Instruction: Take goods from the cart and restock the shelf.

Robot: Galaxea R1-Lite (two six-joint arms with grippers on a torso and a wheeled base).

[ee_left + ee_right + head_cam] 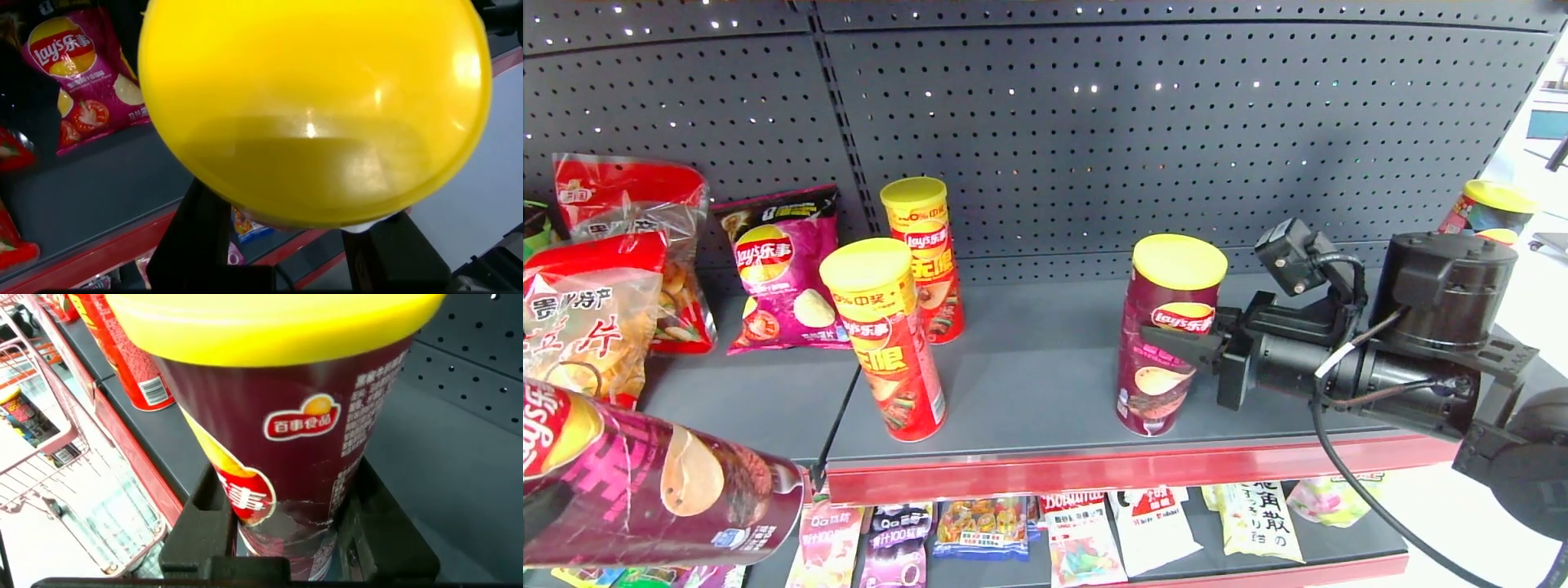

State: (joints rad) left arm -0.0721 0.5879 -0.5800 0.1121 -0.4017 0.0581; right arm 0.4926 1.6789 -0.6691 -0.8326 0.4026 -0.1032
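The shelf holds two red cans at left centre. Further left, a purple bag and red bags lean on its back wall. Packets lie on the lower deck. The wire cart holds a yellow-lidded item, too small to tell.

The maroon can stands upright on the shelf near the front edge, right of the red cans. The right gripper pinches it around the middle of its body, one finger on each side. The second can lies sideways at near left, in front of the shelf edge. The left gripper clamps it, lid toward the wrist.
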